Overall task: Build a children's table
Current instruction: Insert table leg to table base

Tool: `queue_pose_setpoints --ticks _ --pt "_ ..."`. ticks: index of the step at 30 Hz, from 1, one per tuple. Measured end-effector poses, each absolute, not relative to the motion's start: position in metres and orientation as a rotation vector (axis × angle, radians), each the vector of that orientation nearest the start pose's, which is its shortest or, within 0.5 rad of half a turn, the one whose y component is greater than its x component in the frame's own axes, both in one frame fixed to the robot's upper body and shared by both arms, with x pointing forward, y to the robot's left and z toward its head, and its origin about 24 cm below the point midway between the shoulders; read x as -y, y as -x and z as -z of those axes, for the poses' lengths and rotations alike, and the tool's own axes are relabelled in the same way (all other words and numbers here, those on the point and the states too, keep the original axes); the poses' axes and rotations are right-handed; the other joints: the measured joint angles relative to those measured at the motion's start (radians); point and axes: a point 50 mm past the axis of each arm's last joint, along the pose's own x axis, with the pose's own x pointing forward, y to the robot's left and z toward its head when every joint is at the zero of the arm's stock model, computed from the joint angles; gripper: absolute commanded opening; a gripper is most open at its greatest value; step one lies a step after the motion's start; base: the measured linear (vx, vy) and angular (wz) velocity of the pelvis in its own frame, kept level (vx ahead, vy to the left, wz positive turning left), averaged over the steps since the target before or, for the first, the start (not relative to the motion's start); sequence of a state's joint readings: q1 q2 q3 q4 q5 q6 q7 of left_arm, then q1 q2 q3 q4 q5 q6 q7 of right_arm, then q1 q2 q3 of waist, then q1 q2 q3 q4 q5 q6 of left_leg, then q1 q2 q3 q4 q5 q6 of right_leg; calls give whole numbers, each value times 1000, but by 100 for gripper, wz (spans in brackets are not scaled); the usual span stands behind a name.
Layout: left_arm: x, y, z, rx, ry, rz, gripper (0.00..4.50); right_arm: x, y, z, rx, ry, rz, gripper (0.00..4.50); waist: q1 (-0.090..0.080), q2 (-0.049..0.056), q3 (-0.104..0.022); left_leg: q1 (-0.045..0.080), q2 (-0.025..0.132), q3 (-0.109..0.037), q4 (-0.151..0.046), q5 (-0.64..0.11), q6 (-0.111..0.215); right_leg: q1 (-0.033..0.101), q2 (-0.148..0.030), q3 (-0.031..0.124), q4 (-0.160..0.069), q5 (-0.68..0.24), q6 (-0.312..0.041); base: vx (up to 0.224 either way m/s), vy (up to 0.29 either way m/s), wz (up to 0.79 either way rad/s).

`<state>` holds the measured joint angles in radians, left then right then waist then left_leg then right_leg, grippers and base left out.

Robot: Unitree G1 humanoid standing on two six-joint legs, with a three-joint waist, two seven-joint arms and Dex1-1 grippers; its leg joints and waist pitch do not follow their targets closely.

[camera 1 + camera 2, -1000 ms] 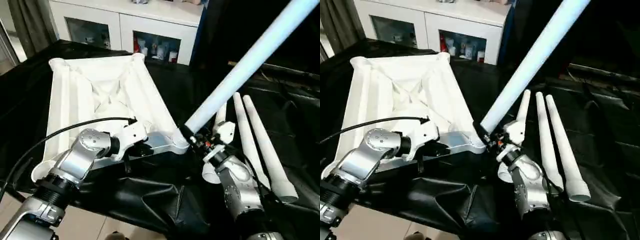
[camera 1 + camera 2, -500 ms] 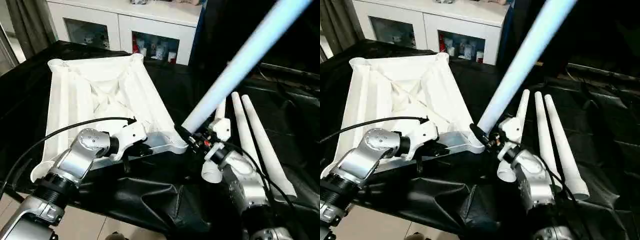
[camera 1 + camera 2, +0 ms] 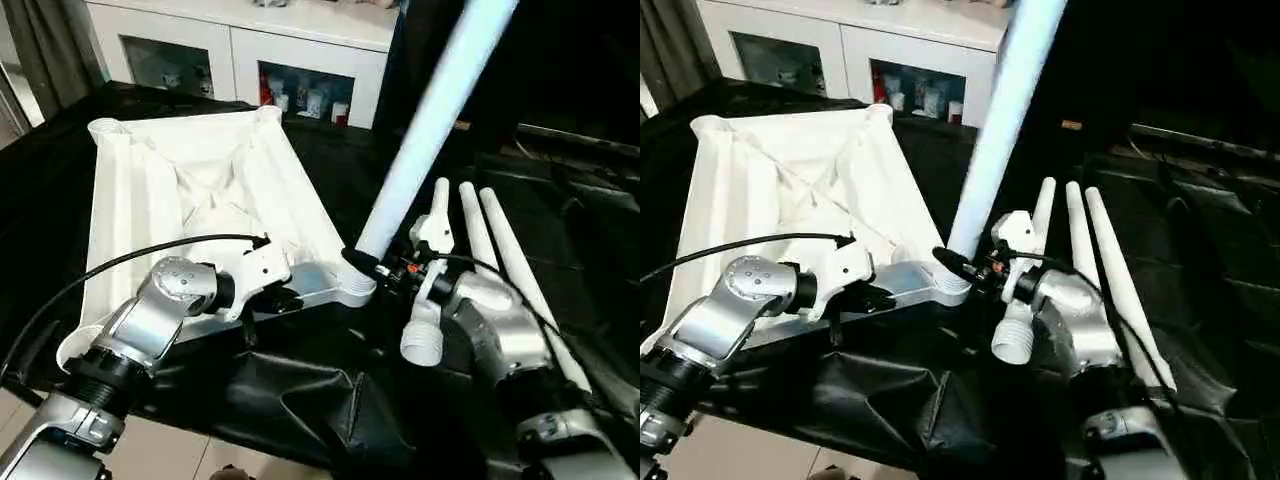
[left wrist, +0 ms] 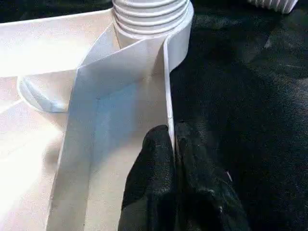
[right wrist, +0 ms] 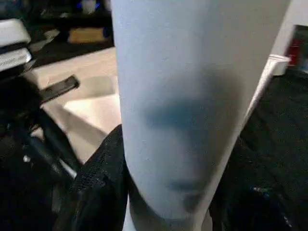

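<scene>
The white tabletop (image 3: 190,190) lies underside up on the black cloth. My left gripper (image 4: 172,144) is shut on its thin rim wall, close to the near right corner socket (image 3: 352,285). A threaded leg end (image 4: 150,12) sits in that socket. My right gripper (image 3: 378,268) is shut on this long white leg (image 3: 425,130) just above the socket, black fingers (image 5: 98,185) wrapping the tube (image 5: 183,96). The leg rises steeply up and to the right. Three loose legs (image 3: 478,235) lie side by side right of the right gripper.
A white cabinet (image 3: 250,55) with glass doors stands behind the table. The black cloth (image 3: 300,400) hangs in folds over the front edge, with floor (image 3: 180,455) below at the left. A black cable (image 3: 110,268) arcs over my left forearm.
The held leg has swung more upright over the corner socket, and my right arm has turned with it. The left gripper stays on the rim.
</scene>
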<state>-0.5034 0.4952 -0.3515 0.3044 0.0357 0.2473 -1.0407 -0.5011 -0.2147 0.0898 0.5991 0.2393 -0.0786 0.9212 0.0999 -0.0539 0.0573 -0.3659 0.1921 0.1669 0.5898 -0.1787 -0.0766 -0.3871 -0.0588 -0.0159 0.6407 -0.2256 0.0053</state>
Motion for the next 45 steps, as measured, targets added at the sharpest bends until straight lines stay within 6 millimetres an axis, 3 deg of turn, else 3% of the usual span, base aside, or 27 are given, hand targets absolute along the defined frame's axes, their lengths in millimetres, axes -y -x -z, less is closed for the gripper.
queue_pose_setpoints --ticks 10,19,31,38,45 --pt "-147 -305 -64 -454 -567 1180 0 124 -325 -60 -78 44 -1071 187 1 -4 -3 0 0 1 -3 0 0 0 0 0 -3 0 0 0 0 0" --pt "-150 -300 -63 -457 -560 1218 0 128 -322 -57 -100 48 -1165 187 4 -14 -9 1 0 2 -6 0 0 2 0 -1 -8 0 0 0 0 0" --pt "-153 -296 -64 -466 -557 1243 0 130 -321 -55 -105 47 -1225 187 7 -16 -12 2 0 2 -9 -1 1 3 0 -1 -9 0 0 0 0 0" --pt "-148 -303 -56 -473 -523 1151 0 126 -329 -47 -114 7 -1082 187 4 -15 -13 17 0 3 -9 -1 0 14 0 0 -10 -1 2 0 0 0" --pt "-137 -313 -52 -484 -462 1030 0 112 -341 -42 -110 -15 -835 187 -11 -16 -14 16 -1 2 -9 0 0 5 -1 0 -12 -3 5 0 0 0"
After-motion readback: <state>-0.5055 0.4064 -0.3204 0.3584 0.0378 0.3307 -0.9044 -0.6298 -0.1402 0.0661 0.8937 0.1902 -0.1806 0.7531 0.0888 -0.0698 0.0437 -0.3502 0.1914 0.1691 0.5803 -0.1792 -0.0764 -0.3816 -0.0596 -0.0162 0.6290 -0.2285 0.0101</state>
